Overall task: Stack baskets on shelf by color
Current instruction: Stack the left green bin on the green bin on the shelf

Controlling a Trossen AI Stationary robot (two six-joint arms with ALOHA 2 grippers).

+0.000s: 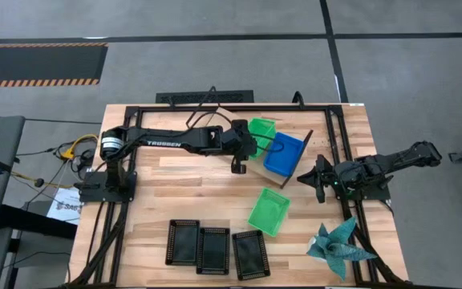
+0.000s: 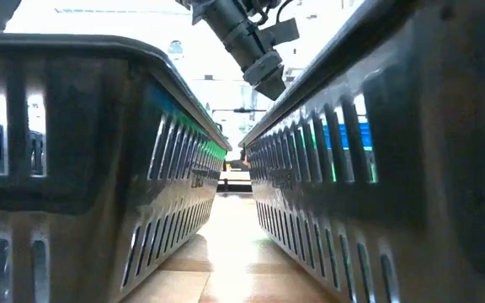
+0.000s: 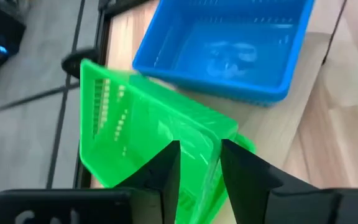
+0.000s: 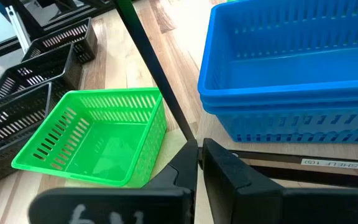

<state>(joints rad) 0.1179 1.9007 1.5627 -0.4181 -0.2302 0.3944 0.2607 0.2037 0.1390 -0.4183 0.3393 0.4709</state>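
Looks like a robotics lab or test bay: slatted wooden workbench point(image 1: 175, 189) on a black metal frame, grey floor point(image 1: 215, 64) with a hazard-striped mat point(image 1: 38, 64), loose yellow cables point(image 1: 74, 152) alongside.

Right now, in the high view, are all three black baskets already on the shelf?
No. The three black baskets sit in a row on the tabletop at its near edge, far from the shelf.

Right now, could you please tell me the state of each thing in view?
Left tool: jaws astride a wall of the tilted green basket at the shelf.
Right tool: nearly shut, empty, beside the shelf.
Blue baskets: stacked on the shelf.
Loose green basket: upright on the table.
Black baskets: three, side by side, unstacked.
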